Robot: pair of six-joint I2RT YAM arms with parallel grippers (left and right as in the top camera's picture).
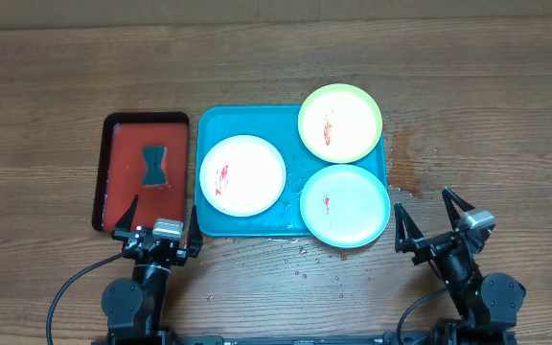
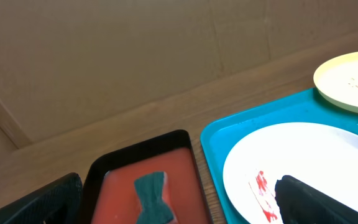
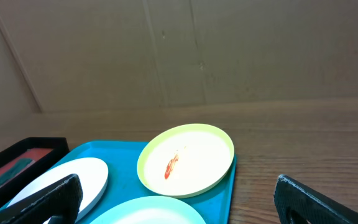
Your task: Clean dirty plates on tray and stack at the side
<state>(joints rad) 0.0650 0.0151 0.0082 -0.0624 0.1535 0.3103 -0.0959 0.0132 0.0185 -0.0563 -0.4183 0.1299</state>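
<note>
- A small red tray (image 1: 113,182) lies at the left of the table (image 1: 36,96), with a dark bow-shaped sponge (image 1: 153,165) flat inside it. The sponge lies low behind a raised black rim, so a descending finger may strike the rim or drag the red tray along.
- The left tool (image 1: 162,217) hovers open and empty at the near edge, between the red tray and the blue tray (image 1: 223,123). One finger is close to the blue tray's corner, so a sideways swing could knock it.
- The white plate (image 1: 242,175) lies flat on the blue tray and shows a red smear. Wiping it unheld may simply push it about or spread the smear.
- The yellow-green plate (image 1: 340,123) overhangs the tray's far rim. Downward pressure on it could tip it off.
- The mint-blue plate (image 1: 345,205) overhangs the near right corner, so it faces the same tipping risk.
- Wet specks (image 1: 302,254) dot the table near the tray, so a stacked plate may slide.
- The right tool (image 1: 424,203) waits open and empty, just right of the mint-blue plate.
</note>
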